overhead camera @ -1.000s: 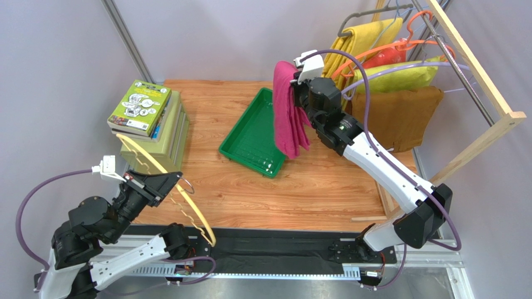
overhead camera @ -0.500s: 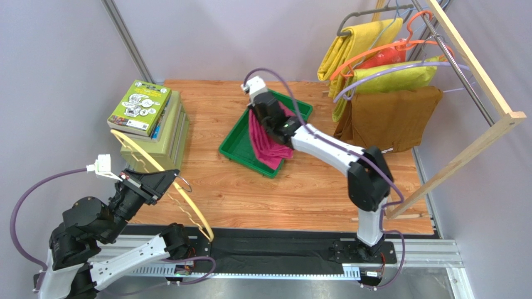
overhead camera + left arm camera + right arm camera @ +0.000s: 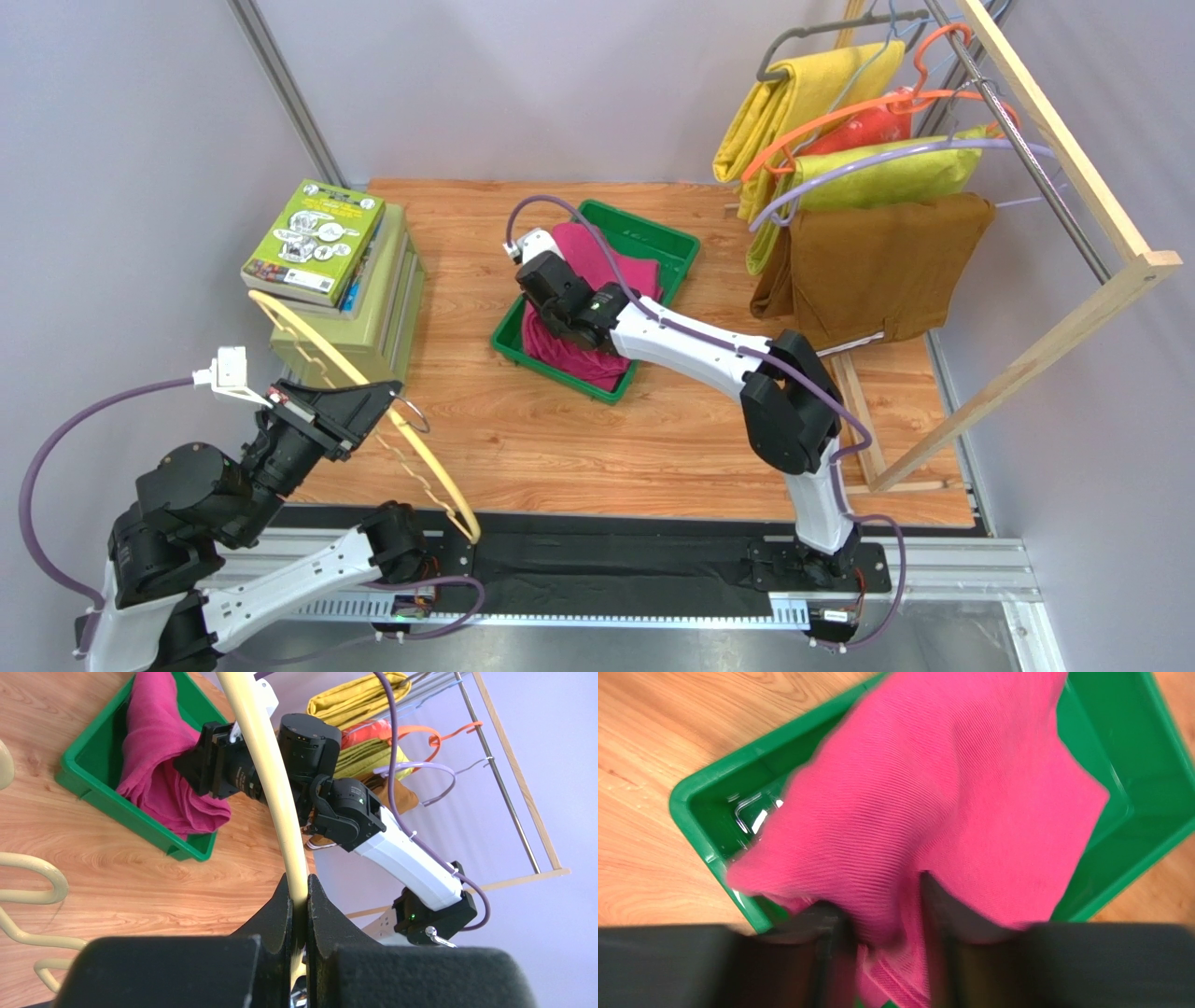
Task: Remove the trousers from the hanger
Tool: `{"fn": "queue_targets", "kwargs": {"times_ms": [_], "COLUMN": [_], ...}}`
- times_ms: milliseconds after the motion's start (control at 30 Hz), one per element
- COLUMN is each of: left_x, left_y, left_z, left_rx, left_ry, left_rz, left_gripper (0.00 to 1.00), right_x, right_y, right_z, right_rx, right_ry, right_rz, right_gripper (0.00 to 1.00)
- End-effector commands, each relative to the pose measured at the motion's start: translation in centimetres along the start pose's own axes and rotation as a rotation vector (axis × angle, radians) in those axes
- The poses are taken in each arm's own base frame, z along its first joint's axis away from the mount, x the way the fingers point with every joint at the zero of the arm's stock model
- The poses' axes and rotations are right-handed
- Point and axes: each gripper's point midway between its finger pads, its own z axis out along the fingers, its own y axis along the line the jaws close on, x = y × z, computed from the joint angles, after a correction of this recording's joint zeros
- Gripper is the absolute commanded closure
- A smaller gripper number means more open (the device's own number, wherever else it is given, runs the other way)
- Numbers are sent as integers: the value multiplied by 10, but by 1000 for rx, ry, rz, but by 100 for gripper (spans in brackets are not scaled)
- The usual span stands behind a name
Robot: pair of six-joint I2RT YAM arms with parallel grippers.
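The trousers (image 3: 617,273) are clear of the hanger (image 3: 291,847), and the two are well apart. The pink bundle lies in the green tray (image 3: 648,230), which sits toward the far edge of the surface (image 3: 673,420), about midway along it. The hanger is held over the near left corner.

The right gripper (image 3: 882,913) is opening its fingers from a fold of the fabric, low over the tray's near-left end. The rest of the cloth spreads away from it across the tray floor. That low, reaching release looks meant to lay the bundle inside the rim, not drape it over the edge. One lobe of cloth does ride up on the tray's near wall.

The left gripper (image 3: 300,906) is clamped on the hanger's cream bar with the jaws tight together around it. It carries the hanger tilted, with the wavy lower bar toward the near edge. Keeping it off to that side leaves the middle of the surface free for the other arm.

To my eye the separation itself is done. What remains is for the right gripper to finish letting go of the fabric.
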Motion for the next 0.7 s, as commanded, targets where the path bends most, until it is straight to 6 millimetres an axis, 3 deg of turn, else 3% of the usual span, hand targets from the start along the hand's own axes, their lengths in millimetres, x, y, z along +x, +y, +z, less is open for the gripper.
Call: {"fn": "queue_targets", "kwargs": {"times_ms": [0,100,300,367,400,500,667], "left_x": [-5,-1,12,14,19,25,36], "left_y": [-21,-22,-26,-31,-31,-37,-54], "left_z": [3,9,20,22,24,29,34], "left_rx": [57,58,56,70,73,85,136], "left_ry": [-9,-5,28,36,51,70,121], "left_rz": [-32,-31,-28,-37,-34,-33,-54], "left_gripper": [100,100,100,100,100,100,100], "right_x": [7,8,15,26,33,61,71], "right_y": [-22,-32,-51,-49,-43,-22,10], "right_z": [-33,-62,-127,-148,-158,-184,-240], "right_rx": [63,58,65,29,-14,-170,-451], "right_ry": [89,91,83,95,114,144,31], "right_rz": [66,98,130,130,141,167,259], "right_gripper": [54,41,36,26,18,14,11]}}
